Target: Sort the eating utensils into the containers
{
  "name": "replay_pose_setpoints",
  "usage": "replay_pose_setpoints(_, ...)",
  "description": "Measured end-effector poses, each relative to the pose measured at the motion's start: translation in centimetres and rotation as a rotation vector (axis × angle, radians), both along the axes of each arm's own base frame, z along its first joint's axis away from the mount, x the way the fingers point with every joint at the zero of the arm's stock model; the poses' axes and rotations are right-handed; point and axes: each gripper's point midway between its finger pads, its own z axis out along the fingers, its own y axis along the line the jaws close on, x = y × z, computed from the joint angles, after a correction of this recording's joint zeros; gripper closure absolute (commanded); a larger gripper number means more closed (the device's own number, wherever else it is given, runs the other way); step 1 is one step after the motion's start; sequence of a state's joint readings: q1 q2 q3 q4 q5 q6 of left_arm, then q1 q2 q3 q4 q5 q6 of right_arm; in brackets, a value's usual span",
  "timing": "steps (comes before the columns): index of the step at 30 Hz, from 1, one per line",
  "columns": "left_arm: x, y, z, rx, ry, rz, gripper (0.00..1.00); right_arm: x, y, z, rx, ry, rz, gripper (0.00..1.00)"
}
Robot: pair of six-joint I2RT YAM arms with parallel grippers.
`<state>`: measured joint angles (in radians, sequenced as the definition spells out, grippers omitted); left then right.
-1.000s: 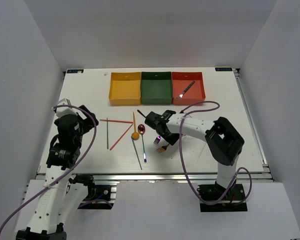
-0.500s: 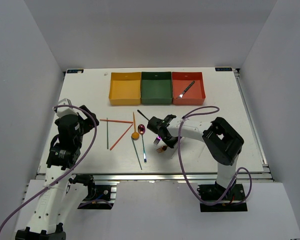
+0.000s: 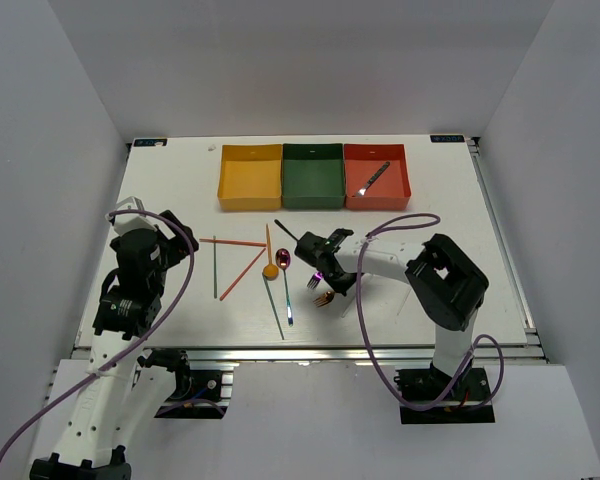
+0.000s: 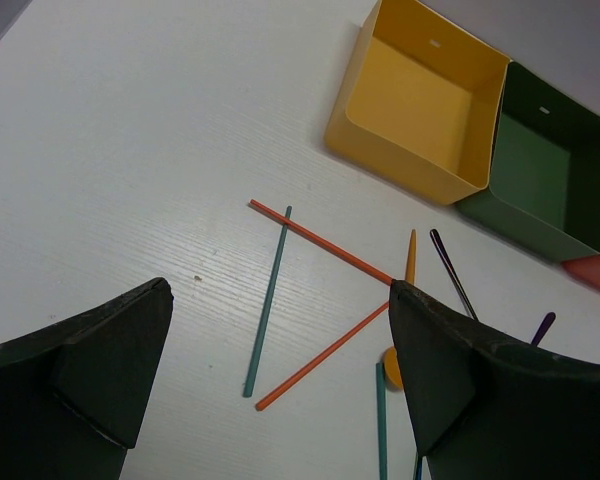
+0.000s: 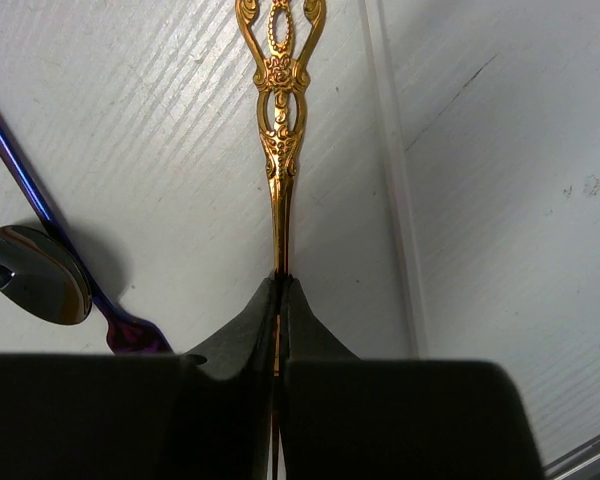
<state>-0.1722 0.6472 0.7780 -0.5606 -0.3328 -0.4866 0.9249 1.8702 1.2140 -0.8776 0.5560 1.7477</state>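
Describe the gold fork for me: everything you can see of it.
The gold fork is slim, shiny and looks like metal. Its ornate openwork handle narrows to a thin stem, and the right end effector is shut on that stem. It runs straight over the white table, apart from the iridescent handle beside it. Whether it is lifted is unclear.

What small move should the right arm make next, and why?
Probably a short lift straight up. The right gripper is shut on the thin handle of the gold fork, which seems to lie flat on the table, with a dark spoon close beside it. Rising first should clear both before any carry toward the trays.
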Motion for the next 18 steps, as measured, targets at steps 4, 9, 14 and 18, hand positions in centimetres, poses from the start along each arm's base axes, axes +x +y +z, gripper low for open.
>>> replay_pose_setpoints(4, 0.0, 0.0, 0.0, 0.000, 0.001, -0.001, 0.02, 0.0, 0.2, 0.2, 0.016, 0.002, -0.001, 1.00)
replay_pose_setpoints(9, 0.1, 0.0, -0.2, 0.002, 0.009, 0.000, 0.02, 0.5, 1.0, 2.7, 0.081, -0.043, 0.028, 1.00)
replay_pose_setpoints(14, 0.1, 0.0, -0.3, 0.002, 0.011, 0.000, 0.02, 2.4, 1.9, 9.4, 0.203, -0.215, 0.119, 1.00)
replay_pose_setpoints(18, 0.1, 0.0, -0.3, 0.002, 0.012, 0.000, 0.02, 6.1, 0.3, 13.9, 0.212, -0.340, 0.176, 1.00)
